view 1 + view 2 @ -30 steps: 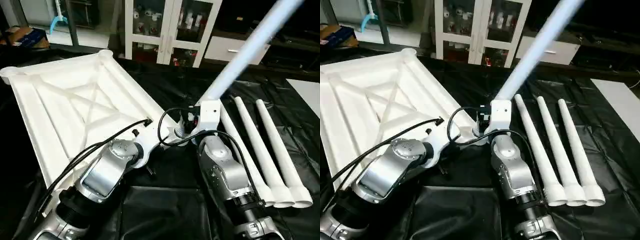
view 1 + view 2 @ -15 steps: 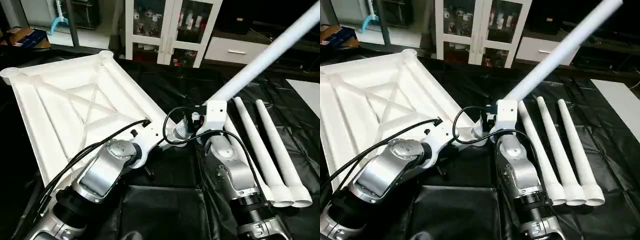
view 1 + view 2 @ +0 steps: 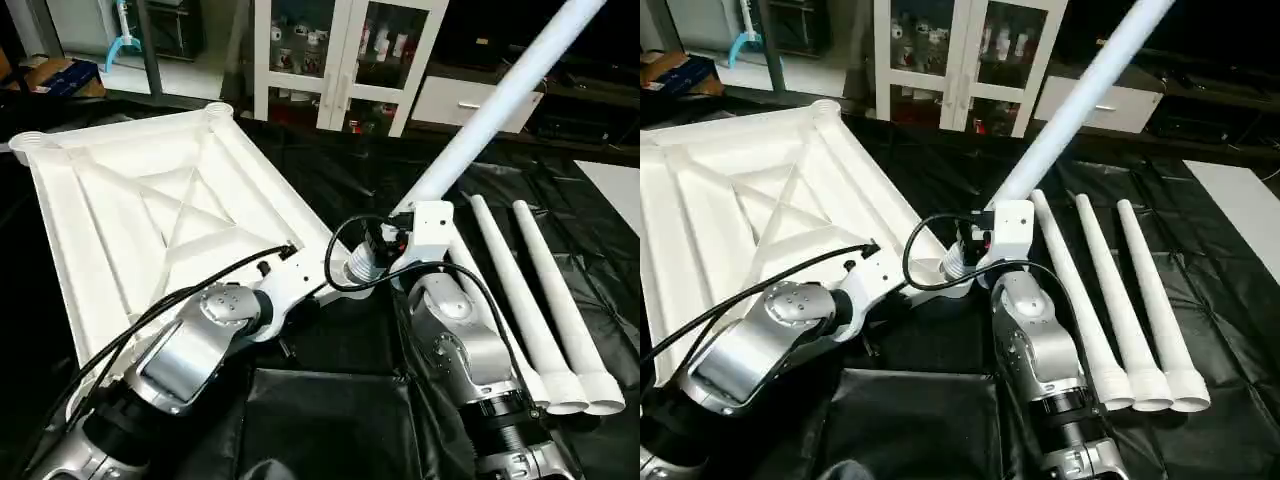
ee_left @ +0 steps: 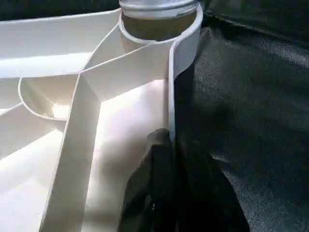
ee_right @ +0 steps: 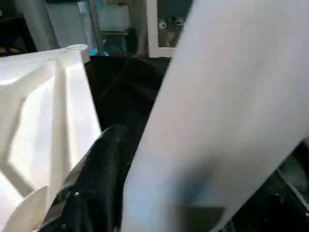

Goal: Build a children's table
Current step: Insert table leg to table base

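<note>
The children's table top (image 3: 150, 220) lies upside down on the black cloth, its X ribs facing up. My left gripper (image 4: 163, 145) is shut on the top's rim wall, just short of the near corner socket (image 4: 159, 29). One white leg (image 3: 490, 110) rises steeply up and to the right from that socket (image 3: 358, 265). My right gripper (image 3: 418, 205) is closed around the leg low down. One black finger (image 5: 96, 179) lies against the leg, and the other finger is hidden behind it.
Three more white legs (image 3: 540, 300) lie side by side on the cloth to the right of my right forearm. A glass-door cabinet (image 3: 340, 50) stands behind the table. A folded layer of black cloth (image 3: 330, 420) lies between my forearms.
The held leg tipped lower to the right, then swung back up steeper. My left arm kept its hold on the rim.
</note>
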Tool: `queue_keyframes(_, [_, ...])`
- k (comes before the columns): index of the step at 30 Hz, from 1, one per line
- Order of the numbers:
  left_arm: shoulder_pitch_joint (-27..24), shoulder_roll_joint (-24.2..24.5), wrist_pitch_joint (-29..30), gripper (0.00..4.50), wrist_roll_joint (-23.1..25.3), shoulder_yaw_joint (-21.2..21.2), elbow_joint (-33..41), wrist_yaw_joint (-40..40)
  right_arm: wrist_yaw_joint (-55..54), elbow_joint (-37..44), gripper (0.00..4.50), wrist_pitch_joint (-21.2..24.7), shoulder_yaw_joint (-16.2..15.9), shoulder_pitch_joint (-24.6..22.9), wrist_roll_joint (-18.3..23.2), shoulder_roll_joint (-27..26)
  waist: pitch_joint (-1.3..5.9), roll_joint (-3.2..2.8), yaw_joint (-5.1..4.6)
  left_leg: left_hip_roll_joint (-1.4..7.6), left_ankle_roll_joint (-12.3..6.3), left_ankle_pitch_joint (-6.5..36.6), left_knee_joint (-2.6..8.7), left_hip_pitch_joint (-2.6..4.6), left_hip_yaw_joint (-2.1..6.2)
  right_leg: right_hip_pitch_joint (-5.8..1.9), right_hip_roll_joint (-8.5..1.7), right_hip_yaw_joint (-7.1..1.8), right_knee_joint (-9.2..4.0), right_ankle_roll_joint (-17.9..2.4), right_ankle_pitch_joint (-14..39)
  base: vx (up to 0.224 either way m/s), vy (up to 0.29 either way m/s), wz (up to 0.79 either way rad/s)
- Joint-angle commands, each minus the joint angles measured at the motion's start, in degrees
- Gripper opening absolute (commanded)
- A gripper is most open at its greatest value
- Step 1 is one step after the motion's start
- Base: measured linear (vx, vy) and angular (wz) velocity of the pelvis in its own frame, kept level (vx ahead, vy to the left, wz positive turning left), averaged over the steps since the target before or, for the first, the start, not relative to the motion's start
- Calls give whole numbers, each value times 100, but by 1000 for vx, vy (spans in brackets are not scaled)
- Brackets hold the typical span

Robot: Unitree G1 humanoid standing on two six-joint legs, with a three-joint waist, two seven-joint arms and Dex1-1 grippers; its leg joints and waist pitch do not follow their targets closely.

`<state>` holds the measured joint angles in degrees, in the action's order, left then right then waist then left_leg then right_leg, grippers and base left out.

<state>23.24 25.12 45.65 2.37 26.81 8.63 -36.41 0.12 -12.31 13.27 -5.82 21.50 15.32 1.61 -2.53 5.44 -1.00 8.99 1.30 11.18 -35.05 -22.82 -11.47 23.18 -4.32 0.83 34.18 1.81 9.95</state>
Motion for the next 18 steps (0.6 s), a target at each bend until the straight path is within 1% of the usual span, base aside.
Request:
queue_keyframes(1, [57, 285, -313, 0, 291, -249, 37, 84, -25, -226, 241, 201, 451, -242, -38, 240, 352, -164, 12, 372, 350, 991, 481, 216, 187, -170, -264, -155, -233, -991, 267, 0, 0, 0])
queue_keyframes(3, [37, 353, -545, 0, 302, -258, -35, 83, 25, -200, 235, 194, 459, -248, 5, 239, 350, -167, 10, 370, 351, 1022, 484, 214, 187, -168, -263, -156, -234, -991, 309, 0, 0, 0])
queue_keyframes(4, [37, 353, -545, 0, 302, -258, -35, 83, 25, -200, 234, 194, 459, -248, 5, 239, 353, -165, 11, 368, 352, 1011, 480, 216, 185, -166, -263, -156, -234, -992, 310, 0, 0, 0])
queue_keyframes(5, [26, 435, -793, 0, 347, -220, -100, 65, 58, -177, 234, 189, 456, -258, 16, 246, 351, -174, 19, 370, 360, 1010, 481, 226, 187, -158, -263, -155, -238, -993, 325, 0, 0, 0])
queue_keyframes(6, [5, 500, -934, 0, 349, -236, -178, 41, 133, -142, 234, 181, 412, -270, 0, 283, 352, -160, 17, 368, 361, 1025, 485, 216, 188, -162, -259, -153, -236, -985, 353, 0, 0, 0])
queue_keyframes(7, [-29, 575, -1200, 0, 323, -266, -263, -26, 256, -84, 230, 163, 314, -296, -61, 357, 348, -170, 23, 368, 366, 1059, 487, 220, 191, -156, -260, -152, -238, -982, 391, 0, 0, 0])
queue_keyframes(9, [-68, 638, -1337, 0, 283, -328, -338, -71, 434, -8, 226, 116, 169, -342, -158, 457, 353, -174, 27, 376, 384, 1030, 484, 231, 185, -157, -262, -152, -225, -978, 344, 0, 0, 0])
queue_keyframes(10, [-71, 649, -1351, 0, 283, -334, -347, -73, 461, 3, 225, 106, 148, -350, -171, 471, 354, -176, 30, 375, 389, 1008, 486, 228, 189, -161, -260, -148, -219, -985, 318, 0, 0, 0])
queue_keyframes(11, [-74, 679, -1445, 0, 282, -324, -371, -96, 513, 23, 223, 109, 137, -362, -156, 477, 351, -174, 32, 374, 390, 970, 484, 229, 180, -155, -261, -153, -216, -997, 280, 0, 0, 0])
queue_keyframes(12, [-79, 693, -1449, 0, 275, -325, -373, -105, 544, 39, 223, 116, 134, -373, -137, 480, 348, -156, 36, 373, 384, 998, 485, 225, 178, -158, -266, -156, -218, -1009, 336, 0, 0, 0])
queue_keyframes(15, [-109, 742, -1606, 0, 224, -336, -402, -155, 686, 96, 219, 150, 155, -408, -37, 463, 341, -154, 40, 374, 376, 1119, 488, 221, 179, -152, -275, -167, -235, -1009, 517, 0, 0, 0])
queue_keyframes(16, [-133, 757, -1852, 0, 196, -335, -420, -207, 764, 117, 218, 155, 164, -406, 27, 449, 337, -152, 41, 373, 374, 1174, 489, 220, 184, -148, -280, -169, -247, -1003, 602, 0, 0, 0])
queue_keyframes(18, [-172, 801, -2124, 0, 148, -306, -434, -314, 947, 159, 213, 205, 130, -373, 118, 480, 342, -159, 38, 382, 386, 1244, 495, 226, 191, -145, -281, -168, -246, -1000, 674, 0, 0, 0])
